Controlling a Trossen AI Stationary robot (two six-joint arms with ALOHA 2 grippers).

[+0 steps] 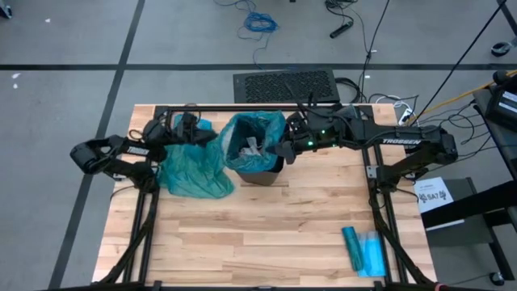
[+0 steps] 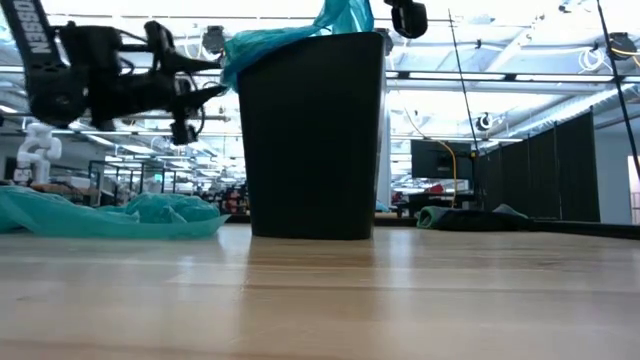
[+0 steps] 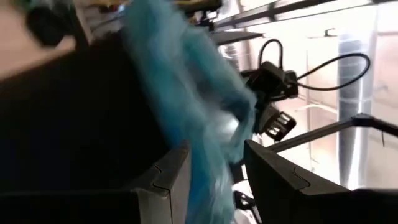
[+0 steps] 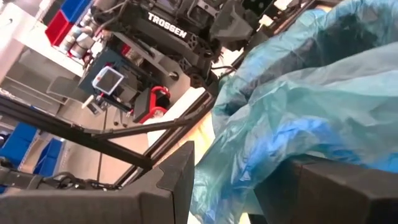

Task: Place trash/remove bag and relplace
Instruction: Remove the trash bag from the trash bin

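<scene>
Black bin [image 1: 260,171] stands at the table's [image 1: 266,234] far middle, lined with a teal bag [image 1: 257,133] whose rim folds over the top. Trash [image 1: 249,150], pale paper wads, lies inside the bag, seen only from above; in the low view the bin's dark wall [image 2: 312,135] hides it. Left gripper [image 1: 212,136] sits at the bag's left rim; its wrist view shows both fingers [image 3: 169,180] set apart with teal film [image 3: 205,143] running between them, so it does not yet pinch the bag edge. Right gripper [image 1: 283,151] is at the bag's right rim; its wrist view shows bunched film [image 4: 273,149] between its fingers [image 4: 177,171], which stand part open, not gripping that edge. A second, loose teal bag [image 1: 192,170] lies crumpled on the table just left of the bin, under the left arm, spread flat in the low view [image 2: 110,215]. A blue-teal packet [image 1: 363,250] lies near the table's front right corner, well apart from the bin. A black floor mat [image 1: 284,85] and cables [image 1: 260,23] lie beyond the table's far edge.
</scene>
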